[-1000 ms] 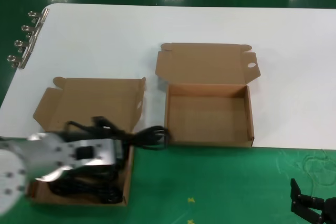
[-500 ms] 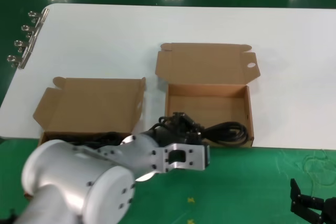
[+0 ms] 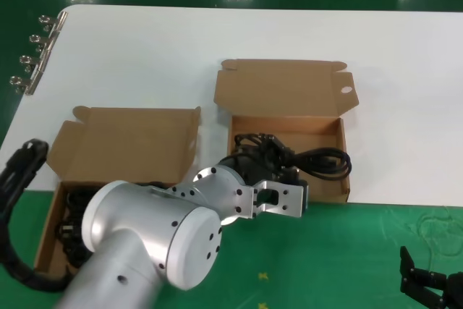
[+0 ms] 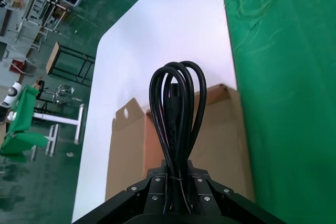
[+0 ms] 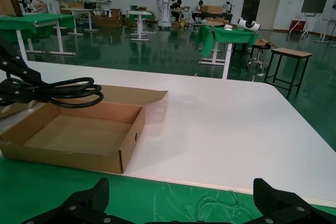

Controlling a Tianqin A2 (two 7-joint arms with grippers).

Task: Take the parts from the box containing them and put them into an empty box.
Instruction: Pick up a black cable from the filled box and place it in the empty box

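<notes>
My left gripper (image 3: 278, 179) is clamped on one coiled power cord (image 3: 318, 162), held above the empty box (image 3: 288, 177), cord loops running rightward across it. The drop lies straight below. More cords (image 3: 66, 222) remain in the left box (image 3: 123, 142); I cannot count them. My right gripper (image 3: 428, 285) waits spread apart, near right, farther off.
</notes>
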